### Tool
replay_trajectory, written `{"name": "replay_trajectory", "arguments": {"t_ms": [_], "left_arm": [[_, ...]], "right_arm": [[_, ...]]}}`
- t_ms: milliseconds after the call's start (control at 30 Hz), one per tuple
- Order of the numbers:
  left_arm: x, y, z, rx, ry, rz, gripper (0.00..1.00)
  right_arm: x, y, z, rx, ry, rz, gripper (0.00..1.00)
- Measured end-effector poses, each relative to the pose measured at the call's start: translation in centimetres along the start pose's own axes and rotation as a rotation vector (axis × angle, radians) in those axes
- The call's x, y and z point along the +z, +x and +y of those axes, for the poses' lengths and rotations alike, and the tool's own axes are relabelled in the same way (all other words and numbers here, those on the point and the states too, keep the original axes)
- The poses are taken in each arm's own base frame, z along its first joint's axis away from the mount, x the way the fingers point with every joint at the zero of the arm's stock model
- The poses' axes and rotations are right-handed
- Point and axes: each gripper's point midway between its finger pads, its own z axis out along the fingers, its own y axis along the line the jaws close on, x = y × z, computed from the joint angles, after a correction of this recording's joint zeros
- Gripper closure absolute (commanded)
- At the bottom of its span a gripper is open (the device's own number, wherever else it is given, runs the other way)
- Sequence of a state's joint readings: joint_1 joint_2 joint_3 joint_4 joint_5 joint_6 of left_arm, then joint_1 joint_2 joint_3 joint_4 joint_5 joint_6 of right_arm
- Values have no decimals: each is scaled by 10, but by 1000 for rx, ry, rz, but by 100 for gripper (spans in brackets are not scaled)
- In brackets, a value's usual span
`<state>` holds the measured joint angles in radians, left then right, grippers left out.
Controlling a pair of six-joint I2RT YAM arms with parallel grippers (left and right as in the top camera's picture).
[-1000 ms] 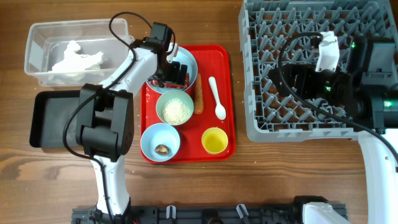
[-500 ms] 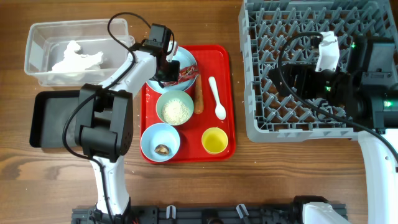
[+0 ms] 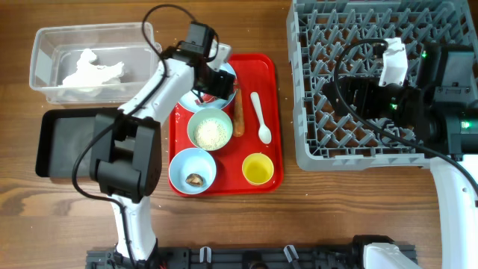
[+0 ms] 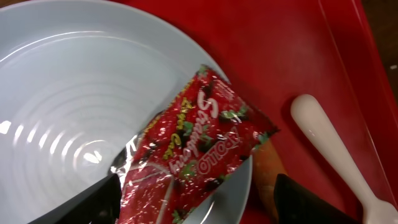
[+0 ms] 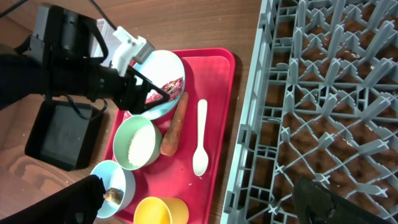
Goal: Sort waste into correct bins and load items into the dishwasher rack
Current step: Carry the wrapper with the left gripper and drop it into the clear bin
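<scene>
Left pincer (image 4: 199, 202), wide, straddles the red-and-white wrapper (image 4: 199, 149) on the light blue plate (image 4: 68, 112). Closing may let the wrapper slip or snag the plate rim. Right pincer (image 5: 199, 196): wide.

This looks like a robotics lab set up to mimic kitchen clean-up, not a working kitchen. A left arm (image 3: 128, 157) and a right arm (image 3: 448, 187) stand over a wood-grain bench (image 3: 358, 217), with a black rail (image 3: 254, 258) along its near edge and loose cables (image 3: 340, 90) looping in the open. A grey dishwasher rack (image 3: 300, 112), a red tray (image 3: 265, 67) of tableware, a clear tub (image 3: 45, 45) and a black tray (image 3: 60, 149) sit directly on the bench.
</scene>
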<state>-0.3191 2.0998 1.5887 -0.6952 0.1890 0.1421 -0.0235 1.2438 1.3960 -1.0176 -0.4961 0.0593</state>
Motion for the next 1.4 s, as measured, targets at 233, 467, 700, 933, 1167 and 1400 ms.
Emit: {"name": "replay_trajectory", "arguments": {"t_ms": [233, 467, 700, 933, 1167, 1400], "left_arm": [[24, 13, 9, 52, -16, 53, 26], [31, 10, 14, 58, -30, 42, 52], [39, 5, 17, 58, -33, 33, 96], [24, 10, 27, -103, -75, 100, 96], [-117, -51, 103, -362, -195, -202, 96], [-172, -23, 223, -600, -360, -302, 30]], "right_arm": [[0, 2, 0, 4, 1, 7, 0], [0, 3, 0, 5, 1, 10, 0], [0, 3, 0, 6, 1, 11, 0], [0, 3, -1, 7, 3, 12, 0], [0, 3, -1, 7, 3, 13, 0], [0, 3, -1, 7, 4, 13, 0]]}}
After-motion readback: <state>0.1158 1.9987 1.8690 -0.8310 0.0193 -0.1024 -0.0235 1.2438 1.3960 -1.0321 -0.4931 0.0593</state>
